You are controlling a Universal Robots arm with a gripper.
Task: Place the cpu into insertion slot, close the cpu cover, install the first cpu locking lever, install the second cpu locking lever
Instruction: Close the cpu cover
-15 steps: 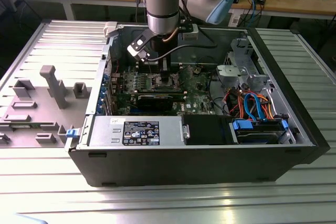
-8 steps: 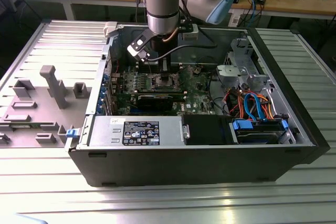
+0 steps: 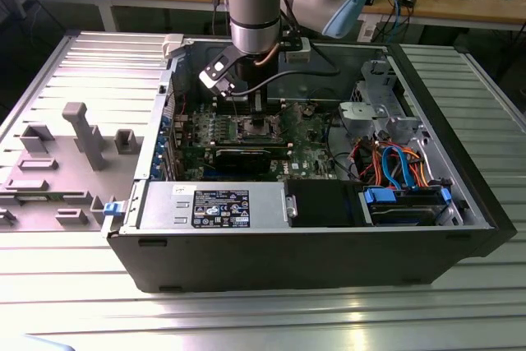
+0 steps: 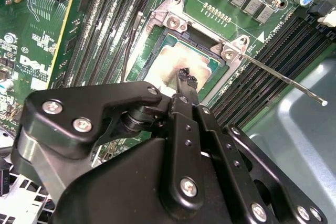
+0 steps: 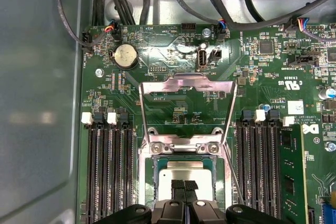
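Fixture plate (image 3: pixel 49 178): grey, with upright blocks; it lies at the exterior view's left, just beside the computer case (image 3: pixel 329 260).
Power supply (image 3: pixel 214 203): silvery box with a dark label, along the near wall of the case; the green board lies beyond it.
Arm (image 3: pixel 255 6): reaches straight down into the open case, over the middle of the board.
Gripper (image 3: pixel 256 114): fingertips drawn together with nothing between them; in both wrist views (image 5: pixel 184 185) (image 4: pixel 185 76) the tips are right over the chip; whether they touch it I cannot tell.
Cpu (image 5: pixel 181 174): silvery-grey top up, lying flat inside the socket; in the second wrist view (image 4: pixel 176 56) its face shows under the fingertips.
Insertion slot (image 5: pixel 145 177): silvery rim around the chip; set between the two banks of black memory slots (image 5: pixel 110 171).
Cpu cover (image 5: pixel 184 86): swung open and away from the socket on the side far from the gripper; green board shows through its window.
Locking levers: both unlatched; in the second wrist view one thin rod (image 4: pixel 283 77) juts out over the memory slots, the other (image 4: pixel 128 51) stands off the opposite side of the socket.
Cables (image 3: pixel 394 162): blue and orange, bundled at the exterior view's right end of the case.
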